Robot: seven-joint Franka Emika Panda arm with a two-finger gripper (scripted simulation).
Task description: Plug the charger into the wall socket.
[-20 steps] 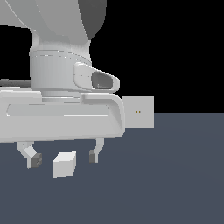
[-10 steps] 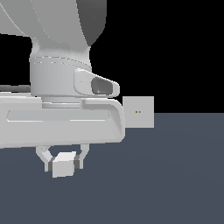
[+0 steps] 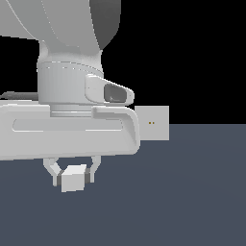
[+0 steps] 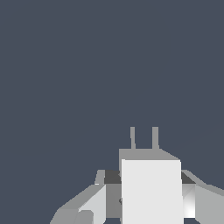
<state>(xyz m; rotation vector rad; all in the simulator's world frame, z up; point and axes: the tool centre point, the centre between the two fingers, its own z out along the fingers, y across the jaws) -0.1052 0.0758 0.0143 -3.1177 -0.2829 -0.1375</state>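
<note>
The charger (image 3: 73,178) is a small plain white block, held between my fingers just above the dark floor. My gripper (image 3: 73,176) is shut on the charger, one finger on each side. In the wrist view the charger (image 4: 151,188) fills the space between the fingers (image 4: 94,203), and its two thin prongs stick out from its far end. The wall socket (image 3: 153,123) is a flat light-grey square panel with two tiny dark holes. It stands upright toward the exterior view's right, farther back, partly hidden behind my hand.
The dark blue-grey floor (image 3: 192,192) stretches across the scene. My large white hand body (image 3: 67,129) hides much of the exterior view's left half.
The fingers were wide apart on either side of the charger a second ago. They have closed onto it, and the charger now sits slightly raised.
</note>
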